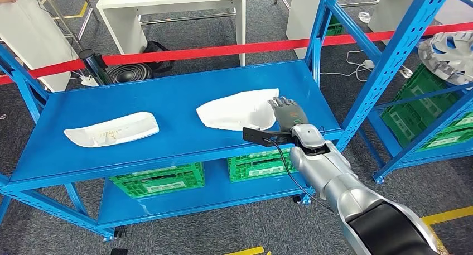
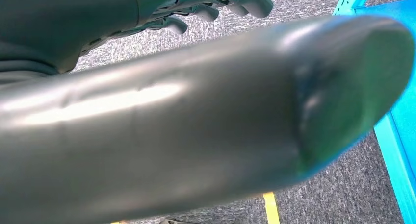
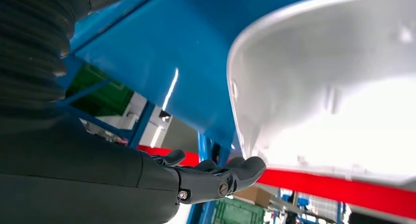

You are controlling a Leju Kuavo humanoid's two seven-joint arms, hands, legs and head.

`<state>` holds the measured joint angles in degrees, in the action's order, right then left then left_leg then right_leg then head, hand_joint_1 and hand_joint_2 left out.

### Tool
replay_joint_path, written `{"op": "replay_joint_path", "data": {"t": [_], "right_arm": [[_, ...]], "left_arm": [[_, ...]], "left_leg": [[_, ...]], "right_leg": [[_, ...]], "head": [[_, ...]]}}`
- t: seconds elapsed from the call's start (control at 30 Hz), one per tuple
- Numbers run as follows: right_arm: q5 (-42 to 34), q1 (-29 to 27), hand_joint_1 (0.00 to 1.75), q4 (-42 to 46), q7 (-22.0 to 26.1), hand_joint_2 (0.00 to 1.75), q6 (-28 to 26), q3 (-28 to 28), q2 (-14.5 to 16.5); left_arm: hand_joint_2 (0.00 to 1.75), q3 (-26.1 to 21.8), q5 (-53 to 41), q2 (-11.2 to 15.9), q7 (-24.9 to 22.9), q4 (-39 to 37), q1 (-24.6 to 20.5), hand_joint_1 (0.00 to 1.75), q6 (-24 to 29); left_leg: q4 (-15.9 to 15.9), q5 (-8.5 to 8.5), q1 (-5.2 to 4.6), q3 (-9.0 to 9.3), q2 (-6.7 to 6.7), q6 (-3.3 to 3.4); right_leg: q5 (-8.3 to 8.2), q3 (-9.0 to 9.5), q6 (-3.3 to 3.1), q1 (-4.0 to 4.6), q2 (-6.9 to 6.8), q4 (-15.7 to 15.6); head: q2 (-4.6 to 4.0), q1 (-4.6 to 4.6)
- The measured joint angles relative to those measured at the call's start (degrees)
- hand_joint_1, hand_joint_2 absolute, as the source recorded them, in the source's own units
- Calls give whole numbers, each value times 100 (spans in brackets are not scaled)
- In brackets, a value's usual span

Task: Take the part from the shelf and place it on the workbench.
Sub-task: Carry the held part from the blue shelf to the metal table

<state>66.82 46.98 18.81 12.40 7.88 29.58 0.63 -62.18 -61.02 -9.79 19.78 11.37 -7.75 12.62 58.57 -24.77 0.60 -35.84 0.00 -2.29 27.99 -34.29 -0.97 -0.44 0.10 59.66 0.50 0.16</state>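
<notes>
Green plastic crates (image 1: 159, 179) sit on the lower level. A red barrier tape (image 1: 223, 50) stretches behind, with a white table (image 1: 167, 4) beyond.

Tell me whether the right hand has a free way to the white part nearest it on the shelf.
Probably yes. The right hand is open at the near end of the white part, and nothing lies between them on the blue shelf. Whether they touch is unclear.

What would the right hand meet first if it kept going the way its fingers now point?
Probably the near end of the white curved plastic part lying on the blue metal shelf. The right hand sits open beside that end, though depth leaves contact unclear.
</notes>
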Motion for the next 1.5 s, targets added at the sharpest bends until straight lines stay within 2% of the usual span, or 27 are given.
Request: {"op": "replay_joint_path", "data": {"t": [0.37,0.67,0.83,0.93,1.0,1.03,1.1,1.17,1.2,1.23,1.27,1.33,1.4,1.47,1.5], "right_arm": [[87,357,0,185,202,175,246,416,214],[-130,652,0,364,493,175,701,799,470],[-202,727,0,292,538,175,887,967,527],[-245,736,0,255,536,175,919,1040,553],[-262,737,0,236,530,175,925,1071,561],[-266,742,0,227,527,175,925,1079,563],[-271,767,0,212,523,175,926,1091,563],[-290,781,0,192,526,175,930,1111,563],[-302,775,0,179,525,175,932,1122,563],[-314,767,0,164,523,175,933,1134,561],[-320,761,0,148,521,175,932,1143,559],[-345,761,0,125,517,175,932,1156,552],[-408,762,0,104,522,175,953,1166,543],[-500,745,0,81,534,175,982,1175,524],[-544,736,0,73,541,175,985,1178,509]], "left_arm": [[0,-2,-20,-3,-40,-1,9,0,1],[0,1,-85,-9,-151,-1,-6,0,-188],[0,12,-127,-3,-283,0,-21,0,-146],[0,32,-129,2,-331,0,-23,0,-116],[0,40,-130,-2,-343,-1,-24,0,-109],[0,43,-131,-9,-347,-1,-25,0,-108],[0,46,-131,-20,-354,-1,-32,0,-108],[0,48,-131,-23,-362,0,-35,0,-108],[0,48,-131,-24,-367,-1,-33,0,-107],[0,48,-131,-28,-373,-1,-30,0,-107],[0,48,-131,-32,-377,-2,-27,0,-107],[0,49,-130,-42,-380,-2,-24,0,-108],[0,50,-130,-42,-381,-2,-28,0,-106],[0,50,-129,-42,-381,-2,-30,0,-103],[0,50,-128,-42,-379,-2,-28,0,-98]], "left_leg": [[0,0,0,-1,-2,0],[12,-6,-3,-4,-4,10],[51,-40,-18,-19,0,60],[53,-56,-35,-30,-2,110],[-8,-45,-22,10,-1,165],[-47,-31,-6,49,1,194],[-86,-28,21,115,3,237],[-76,-72,20,115,0,267],[-65,-100,21,116,-3,273],[-49,-121,24,121,-5,267],[-25,-142,30,131,-8,246],[38,-198,50,158,-9,173],[87,-237,56,164,-2,81],[102,-232,48,171,1,-4],[101,-227,49,179,1,-37]], "right_leg": [[1,1,0,1,-5,0],[-1,3,5,-5,-9,-4],[4,6,42,-20,-7,-6],[-14,21,95,-36,-10,-7],[-58,41,139,-36,-10,20],[-41,33,159,-33,-7,78],[185,-129,187,-37,-1,410],[509,-481,221,-42,2,1078],[597,-644,233,-46,1,1357],[591,-726,241,-51,1,1472],[476,-700,243,-56,0,1366],[110,-410,226,-60,-5,695],[-11,-189,154,-31,-4,168],[15,-157,45,1,1,78],[-22,-130,-2,-3,2,75]], "head": [[0,-1],[0,-1],[0,-1],[0,-2],[0,-3],[0,0],[0,17],[0,37],[0,39],[0,42],[0,44],[0,46],[0,49],[0,43],[0,36]]}}
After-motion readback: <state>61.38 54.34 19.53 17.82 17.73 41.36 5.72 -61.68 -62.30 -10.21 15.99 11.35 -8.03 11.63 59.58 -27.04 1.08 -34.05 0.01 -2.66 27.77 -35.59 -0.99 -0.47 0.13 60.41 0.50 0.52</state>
